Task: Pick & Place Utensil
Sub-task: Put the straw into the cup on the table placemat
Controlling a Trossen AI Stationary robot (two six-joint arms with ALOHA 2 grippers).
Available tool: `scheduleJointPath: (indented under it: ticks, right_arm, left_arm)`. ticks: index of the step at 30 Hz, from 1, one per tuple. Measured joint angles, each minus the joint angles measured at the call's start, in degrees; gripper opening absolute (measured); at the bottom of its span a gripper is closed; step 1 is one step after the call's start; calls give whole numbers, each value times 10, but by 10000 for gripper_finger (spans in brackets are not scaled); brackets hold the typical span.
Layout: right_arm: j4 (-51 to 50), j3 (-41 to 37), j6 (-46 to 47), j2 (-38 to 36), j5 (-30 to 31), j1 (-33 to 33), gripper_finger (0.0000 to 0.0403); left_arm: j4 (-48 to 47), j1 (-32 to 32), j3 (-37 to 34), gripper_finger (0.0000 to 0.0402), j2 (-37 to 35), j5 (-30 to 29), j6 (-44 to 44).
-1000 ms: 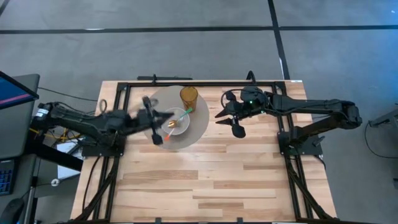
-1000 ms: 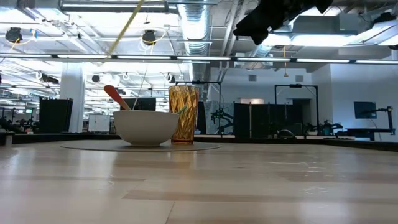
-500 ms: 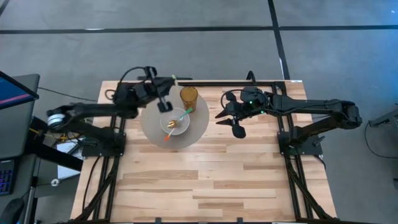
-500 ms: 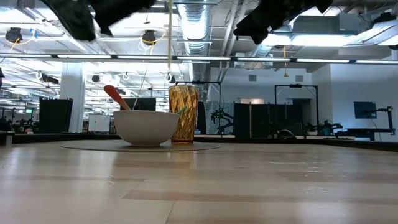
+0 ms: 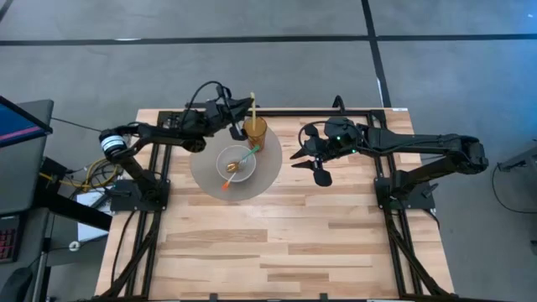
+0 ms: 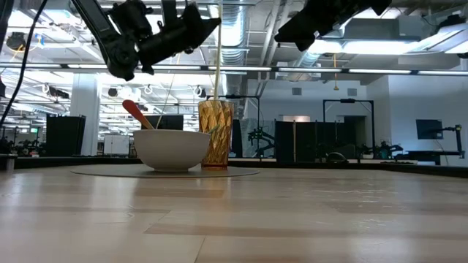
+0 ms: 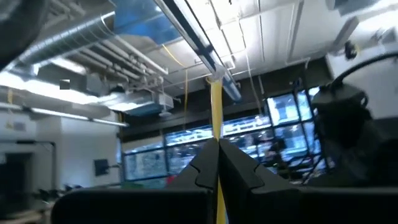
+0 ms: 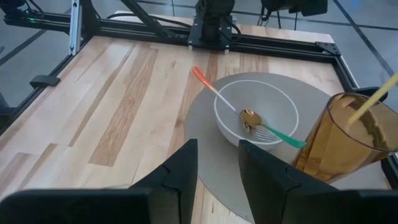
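There are 2 claws: the left claw (image 5: 237, 126) and the right claw (image 5: 307, 164). On the table are 1 round mat (image 5: 268, 168), 1 white bowl (image 5: 237, 174) and 1 amber cup (image 5: 255, 130). Utensils number 3: 1 spoon (image 8: 221, 94), 1 fork (image 8: 280, 136), and 1 yellow stick (image 6: 218, 51) pinched in the left claw.

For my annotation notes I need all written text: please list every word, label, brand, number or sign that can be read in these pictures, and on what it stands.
None can be read: the amber cup, white bowl, grey mat, wooden table and both arms bear no legible text.
Screens in the room behind, in the low view: too small and blurred to read.
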Motion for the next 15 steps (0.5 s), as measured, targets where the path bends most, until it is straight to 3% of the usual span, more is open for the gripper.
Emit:
scheduleJointPath:
  ticks: [9, 15]
  right_arm:
    - [-10, 0, 33, 0, 0, 1, 109]
    - [-13, 0, 35, 0, 0, 2, 109]
  left_arm:
    - [-51, 0, -8, 22, 0, -12, -22]
    - [-92, 0, -10, 53, 0, -34, 3]
